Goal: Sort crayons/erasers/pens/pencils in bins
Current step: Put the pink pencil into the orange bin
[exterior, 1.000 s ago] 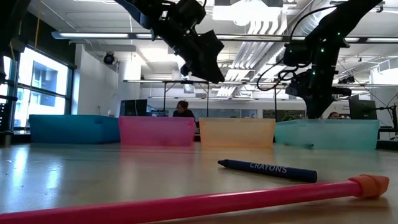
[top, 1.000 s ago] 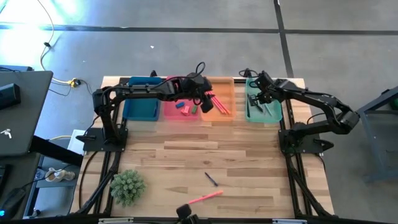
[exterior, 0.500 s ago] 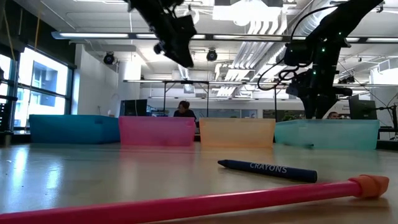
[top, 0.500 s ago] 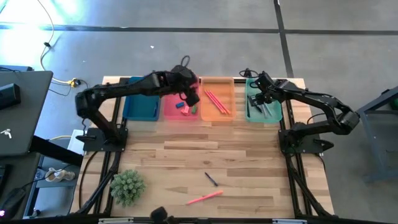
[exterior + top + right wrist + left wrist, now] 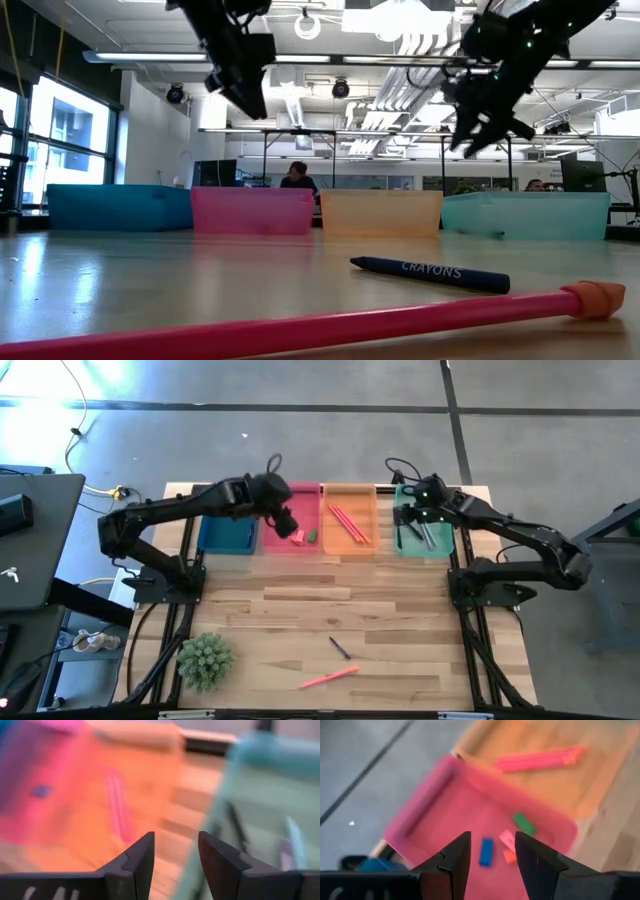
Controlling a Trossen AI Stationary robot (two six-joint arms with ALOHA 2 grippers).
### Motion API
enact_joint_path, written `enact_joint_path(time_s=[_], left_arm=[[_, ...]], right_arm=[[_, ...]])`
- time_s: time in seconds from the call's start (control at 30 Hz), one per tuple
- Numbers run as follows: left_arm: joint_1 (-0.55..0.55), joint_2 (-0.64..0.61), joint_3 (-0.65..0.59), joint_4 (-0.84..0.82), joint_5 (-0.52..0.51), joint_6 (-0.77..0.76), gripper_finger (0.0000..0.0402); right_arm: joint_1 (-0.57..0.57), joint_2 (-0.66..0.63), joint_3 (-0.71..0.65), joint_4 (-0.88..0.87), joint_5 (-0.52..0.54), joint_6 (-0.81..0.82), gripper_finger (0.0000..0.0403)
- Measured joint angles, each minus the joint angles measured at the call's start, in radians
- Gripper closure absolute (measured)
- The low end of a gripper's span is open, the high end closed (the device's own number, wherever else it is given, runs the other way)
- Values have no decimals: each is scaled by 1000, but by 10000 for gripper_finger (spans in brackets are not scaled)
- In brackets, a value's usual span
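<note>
Table (image 5: 400,610): L gripper (image 5: 491,851) spread over pink bin (image 5: 435,815); R gripper (image 5: 175,851) spread, view blurred.

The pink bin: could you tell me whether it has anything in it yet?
Not empty: the pink bin holds four erasers, blue, pink, red and green.
</note>
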Motion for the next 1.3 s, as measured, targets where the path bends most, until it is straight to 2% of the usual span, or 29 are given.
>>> enact_joint_path(time_s=[0.17,0.33,0.5,0.6,0.8,0.93,1.1,1.3], left_arm=[[-43,1,-72,1,30,-18,261],[-79,1,-91,-23,54,-15,261],[-101,1,-91,-59,65,16,261],[-102,1,-91,-109,113,1,261],[-102,1,-91,-167,201,0,261],[-102,1,-91,-170,210,0,261],[-102,1,-91,-171,210,0,261],[-102,1,-91,-172,228,0,261]], right_arm=[[131,-22,0,161,1,33,258],[270,-20,0,306,29,58,258],[404,-20,0,394,106,78,258],[481,-20,7,437,147,101,258],[619,16,96,437,312,85,258],[667,66,162,332,356,83,258],[732,153,279,161,340,120,258],[791,285,456,-52,341,93,258]])
